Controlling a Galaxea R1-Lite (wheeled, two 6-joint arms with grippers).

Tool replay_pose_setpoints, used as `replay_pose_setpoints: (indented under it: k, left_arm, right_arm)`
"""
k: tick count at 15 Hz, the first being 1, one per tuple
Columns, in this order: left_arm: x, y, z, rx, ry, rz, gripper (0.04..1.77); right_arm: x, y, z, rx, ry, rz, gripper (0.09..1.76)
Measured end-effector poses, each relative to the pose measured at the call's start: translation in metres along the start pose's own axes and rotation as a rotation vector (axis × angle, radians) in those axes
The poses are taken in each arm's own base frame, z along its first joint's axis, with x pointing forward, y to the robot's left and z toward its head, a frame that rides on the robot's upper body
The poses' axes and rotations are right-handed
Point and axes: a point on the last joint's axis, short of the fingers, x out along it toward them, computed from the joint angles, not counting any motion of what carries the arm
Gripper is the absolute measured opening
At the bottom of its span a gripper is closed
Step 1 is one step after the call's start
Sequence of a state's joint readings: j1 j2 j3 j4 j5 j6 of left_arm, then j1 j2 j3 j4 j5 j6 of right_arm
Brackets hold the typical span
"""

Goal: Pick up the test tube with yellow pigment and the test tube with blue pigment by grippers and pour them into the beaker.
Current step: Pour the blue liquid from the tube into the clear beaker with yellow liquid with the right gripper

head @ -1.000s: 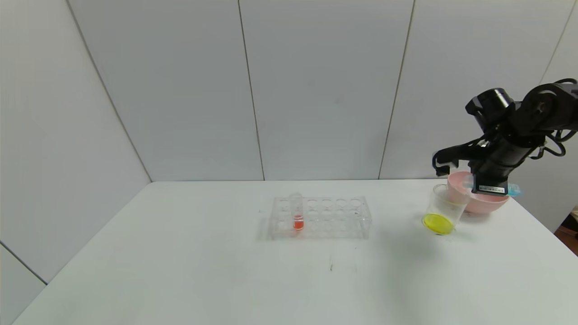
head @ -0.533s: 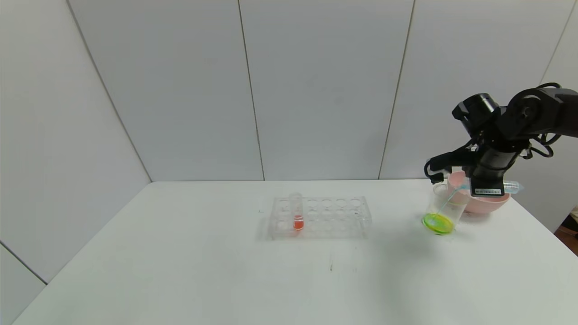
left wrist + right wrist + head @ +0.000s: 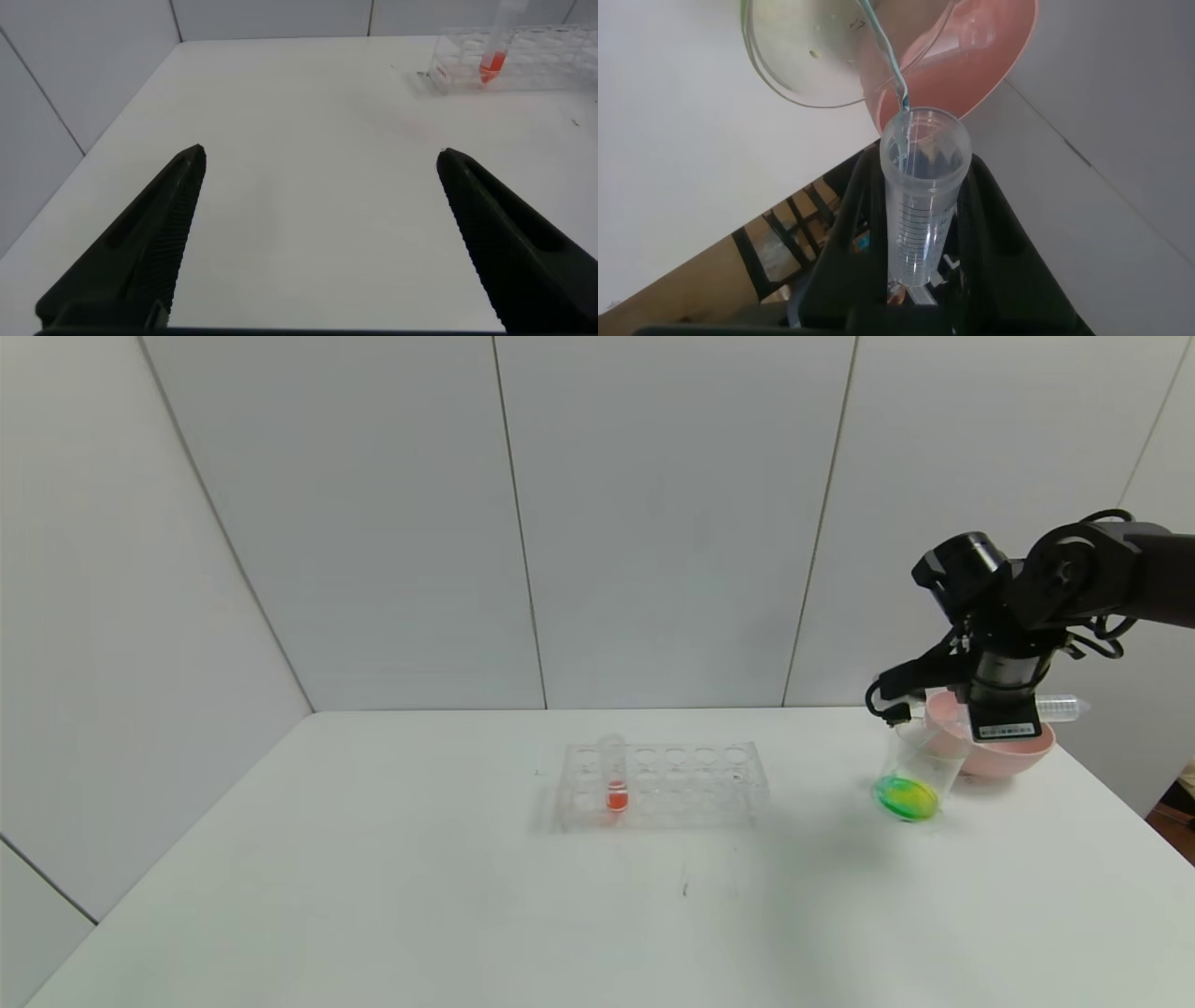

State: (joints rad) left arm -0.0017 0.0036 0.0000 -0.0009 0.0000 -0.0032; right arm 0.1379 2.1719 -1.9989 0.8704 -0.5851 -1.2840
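Note:
My right gripper [image 3: 1004, 709] is shut on the test tube with blue pigment [image 3: 1062, 707], which lies tipped sideways, mouth over the beaker [image 3: 924, 761]. In the right wrist view the tube [image 3: 920, 201] sits between the two black fingers [image 3: 848, 233] and looks almost drained; a thin blue stream runs from its mouth into the beaker [image 3: 799, 65]. The beaker's liquid [image 3: 904, 798] is green and yellow. The emptied yellow-pigment tube lies in the pink bowl. My left gripper [image 3: 318, 159] is open and empty above bare table.
A pink bowl [image 3: 1013, 753] stands right behind the beaker, under the right wrist. A clear tube rack [image 3: 695, 784] holds one tube of orange-red liquid [image 3: 613, 782] mid-table; it also shows in the left wrist view [image 3: 523, 56]. The table's right edge is near the bowl.
The right arm has turned and tipped the tube further. The blue liquid has run out of it into the beaker, whose liquid turned from yellow to green.

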Motion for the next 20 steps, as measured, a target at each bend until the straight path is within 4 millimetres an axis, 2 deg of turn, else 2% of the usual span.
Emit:
replay_pose_setpoints:
  k: [5,11,13,16,18,20]
  left_arm:
    - [0.000,0.000,0.000,0.000,0.000,0.000,1.76]
    - [0.000,0.000,0.000,0.000,0.000,0.000,1.76]
    - [0.000,0.000,0.000,0.000,0.000,0.000,1.76]
    - [0.000,0.000,0.000,0.000,0.000,0.000,1.76]
    - [0.000,0.000,0.000,0.000,0.000,0.000,1.76]
    - [0.000,0.000,0.000,0.000,0.000,0.000,1.76]
  right_arm:
    - [-0.002,-0.001,0.006,-0.061,0.070,-0.048,0.50]
    - [-0.007,-0.004,0.001,-0.043,0.040,-0.059,0.50]
    - [-0.012,-0.010,-0.003,-0.003,-0.064,-0.078,0.50]
    - [-0.014,-0.021,-0.015,0.093,-0.320,-0.094,0.50]
    - [-0.016,-0.026,-0.022,0.240,-0.524,-0.046,0.50]
    - [-0.019,-0.028,-0.027,0.429,-0.650,0.032,0.50]
